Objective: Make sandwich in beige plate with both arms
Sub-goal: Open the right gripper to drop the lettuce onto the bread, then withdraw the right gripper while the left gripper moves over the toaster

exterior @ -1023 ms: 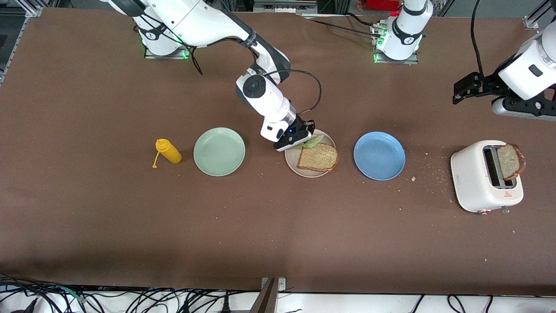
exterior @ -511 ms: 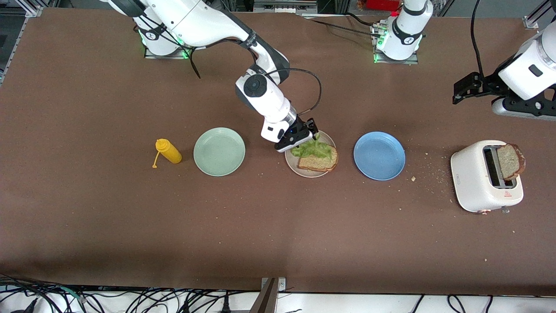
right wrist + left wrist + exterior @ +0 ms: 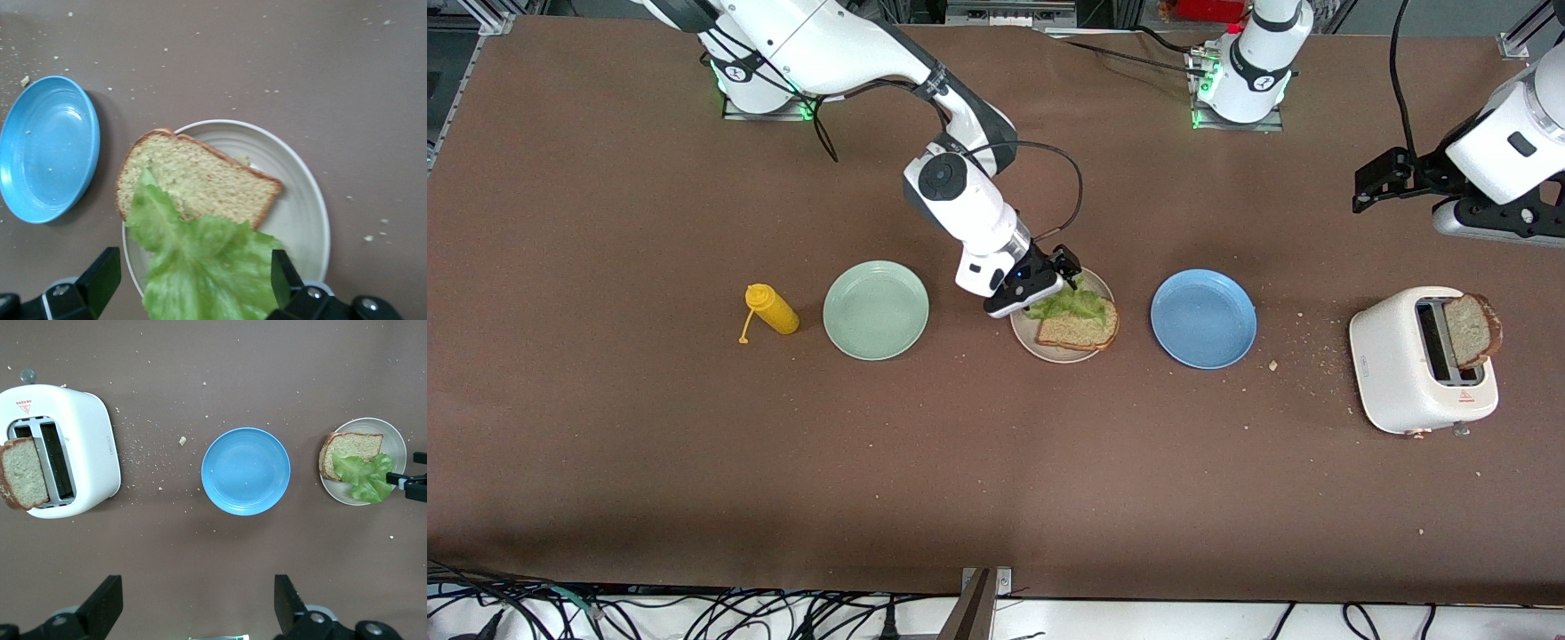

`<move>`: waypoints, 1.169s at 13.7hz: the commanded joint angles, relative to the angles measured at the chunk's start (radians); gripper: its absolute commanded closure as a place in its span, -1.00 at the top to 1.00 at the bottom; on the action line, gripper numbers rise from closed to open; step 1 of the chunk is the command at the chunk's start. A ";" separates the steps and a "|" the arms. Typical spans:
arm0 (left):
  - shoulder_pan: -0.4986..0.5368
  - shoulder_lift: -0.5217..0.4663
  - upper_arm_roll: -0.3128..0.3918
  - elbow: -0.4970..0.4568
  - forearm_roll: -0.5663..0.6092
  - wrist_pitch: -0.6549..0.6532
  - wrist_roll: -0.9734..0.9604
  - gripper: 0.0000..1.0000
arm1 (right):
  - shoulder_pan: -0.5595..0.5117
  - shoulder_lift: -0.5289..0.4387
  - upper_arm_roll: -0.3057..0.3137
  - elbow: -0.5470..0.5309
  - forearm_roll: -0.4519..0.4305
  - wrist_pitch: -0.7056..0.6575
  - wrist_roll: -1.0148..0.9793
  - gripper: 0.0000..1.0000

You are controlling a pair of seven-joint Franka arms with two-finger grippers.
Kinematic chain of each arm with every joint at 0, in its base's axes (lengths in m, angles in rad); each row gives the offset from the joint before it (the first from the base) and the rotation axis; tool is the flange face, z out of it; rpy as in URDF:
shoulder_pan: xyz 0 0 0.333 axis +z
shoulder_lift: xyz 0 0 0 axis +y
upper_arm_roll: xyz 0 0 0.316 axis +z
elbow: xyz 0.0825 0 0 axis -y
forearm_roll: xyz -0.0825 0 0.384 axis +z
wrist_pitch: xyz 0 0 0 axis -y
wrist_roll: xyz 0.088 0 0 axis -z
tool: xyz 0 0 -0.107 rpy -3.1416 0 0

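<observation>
Lettuce lies on the bread, right gripper open just above it.

The right arm reaches down from its base to the beige plate [image 3: 1024,341], its right gripper [image 3: 1060,269] tilted over the plate's rim, fingers apart and empty (the lettuce leaf [image 3: 1064,304] lies loose on the bread slice [image 3: 1078,329]). The left gripper [image 3: 193,603] waits open, high over the table's left-arm end near the toaster [image 3: 1416,364], which holds another slice [image 3: 1471,330]. The brown table [image 3: 996,462] is strewn with crumbs.

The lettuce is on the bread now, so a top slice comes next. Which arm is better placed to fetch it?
Likely left: the left gripper waits open near the toaster holding the slice; the right gripper is over the beige plate.
</observation>
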 commanded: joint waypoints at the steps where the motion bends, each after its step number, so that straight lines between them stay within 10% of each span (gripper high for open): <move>1: 0.000 0.000 -0.001 0.001 -0.007 0.002 -0.010 1.00 | -0.064 -0.128 -0.001 -0.049 -0.016 -0.217 -0.005 1.00; 7: 0.068 0.055 0.011 0.004 0.057 0.006 0.001 1.00 | -0.288 -0.429 0.001 -0.278 -0.017 -0.448 -0.063 1.00; 16: 0.298 0.336 0.012 0.171 0.065 0.136 0.146 1.00 | -0.498 -0.574 -0.126 -0.211 -0.091 -0.819 -0.384 1.00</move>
